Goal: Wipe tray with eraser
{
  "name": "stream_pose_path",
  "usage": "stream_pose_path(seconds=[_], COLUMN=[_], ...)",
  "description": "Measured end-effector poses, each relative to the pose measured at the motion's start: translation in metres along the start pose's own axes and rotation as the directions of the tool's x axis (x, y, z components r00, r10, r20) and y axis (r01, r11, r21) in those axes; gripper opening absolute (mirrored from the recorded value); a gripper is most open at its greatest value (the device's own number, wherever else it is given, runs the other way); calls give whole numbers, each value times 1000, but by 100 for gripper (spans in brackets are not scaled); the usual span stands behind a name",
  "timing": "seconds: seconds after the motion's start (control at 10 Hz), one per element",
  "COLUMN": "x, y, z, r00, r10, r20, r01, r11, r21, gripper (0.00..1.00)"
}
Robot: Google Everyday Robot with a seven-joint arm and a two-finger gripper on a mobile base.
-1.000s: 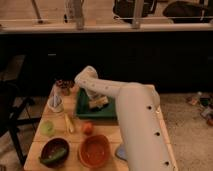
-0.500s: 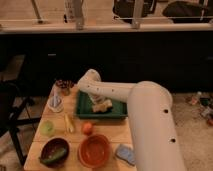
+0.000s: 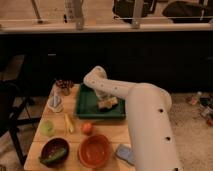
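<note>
Wiping now: gripper sits over the tray, eraser right beneath the jaws; grip state unclear. You keep it flat, sweep inside the rim.

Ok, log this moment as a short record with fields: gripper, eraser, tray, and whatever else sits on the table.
gripper: two-finger gripper down over the tray's right half, at the eraser
eraser: small tan-and-whitish rectangular block lying on the tray floor under the gripper
tray: dark green rectangular shallow tray at the back of the wooden table
front row: dark bowl, round orange-brown bowl, blue-grey rectangular pad
middle: small orange-red round fruit, yellow elongated item, pale green cup
</note>
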Motion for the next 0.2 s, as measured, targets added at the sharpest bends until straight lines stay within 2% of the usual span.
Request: stream_pose_path(seconds=[0.2], x=[1], y=[-12], z=[-5], r00=[1000], r10=[5], r20=[-2], r01=[-5], r11=[1000], r21=[14], gripper=[0])
